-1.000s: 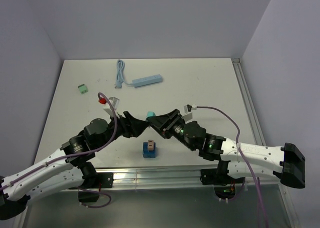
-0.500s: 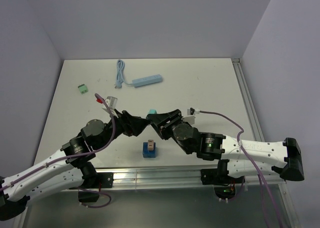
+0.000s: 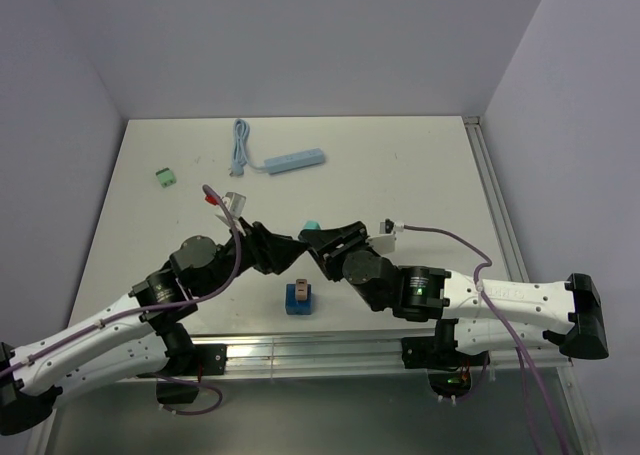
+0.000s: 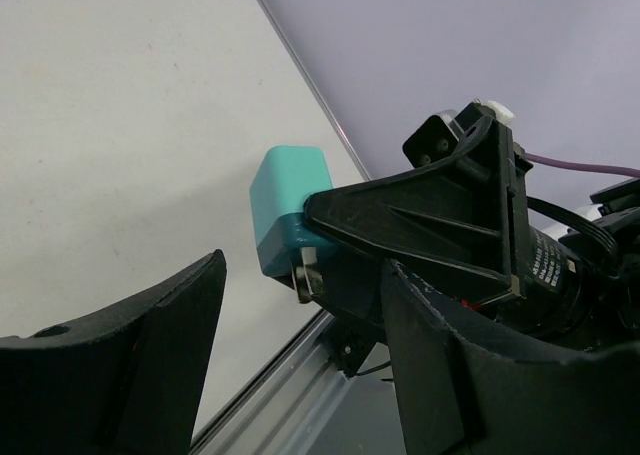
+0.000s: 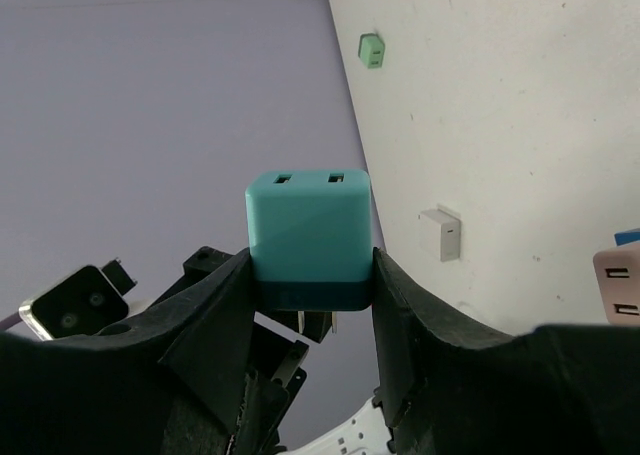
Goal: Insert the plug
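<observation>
A teal plug (image 3: 311,224) with two metal prongs is held above the middle of the table, and my right gripper (image 3: 313,239) is shut on its sides. In the right wrist view the plug (image 5: 308,230) sits squarely between the fingers (image 5: 215,305) with its prongs pointing down in the picture, toward the left gripper. My left gripper (image 3: 288,251) stands open just left of it. In the left wrist view the plug (image 4: 285,210) lies ahead of the left gripper (image 4: 305,275), between the fingers and apart from them. A light blue power strip (image 3: 295,161) lies at the back.
The strip's blue cable (image 3: 240,145) is coiled to its left. A green connector (image 3: 167,177) lies at the far left and a small white adapter (image 3: 233,197) nearer the left arm. A blue and pink block (image 3: 298,297) stands near the front edge, under the grippers.
The left gripper has shifted right toward the plug and its jaws have narrowed a little. The right gripper has carried the plug slightly to the right.
</observation>
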Action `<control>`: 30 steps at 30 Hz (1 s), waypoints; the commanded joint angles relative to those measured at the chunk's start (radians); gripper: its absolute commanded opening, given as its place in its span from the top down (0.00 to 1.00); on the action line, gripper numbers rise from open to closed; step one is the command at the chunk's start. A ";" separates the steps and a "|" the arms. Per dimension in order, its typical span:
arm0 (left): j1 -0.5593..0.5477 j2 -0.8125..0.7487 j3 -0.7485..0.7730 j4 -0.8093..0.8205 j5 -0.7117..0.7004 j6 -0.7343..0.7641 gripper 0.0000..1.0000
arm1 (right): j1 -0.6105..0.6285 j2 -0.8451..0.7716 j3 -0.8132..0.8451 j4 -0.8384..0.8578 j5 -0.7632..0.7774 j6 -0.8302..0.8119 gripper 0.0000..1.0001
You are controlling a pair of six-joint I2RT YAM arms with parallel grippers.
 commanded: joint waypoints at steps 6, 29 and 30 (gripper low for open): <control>-0.012 0.059 0.023 0.102 0.029 0.046 0.32 | 0.013 0.006 0.080 -0.014 0.060 -0.010 1.00; -0.012 0.032 0.056 0.069 -0.091 0.099 0.59 | 0.030 0.037 0.073 0.045 -0.038 -0.058 1.00; -0.012 0.020 0.055 0.072 -0.097 0.096 0.60 | 0.031 0.039 0.068 0.057 -0.052 -0.053 1.00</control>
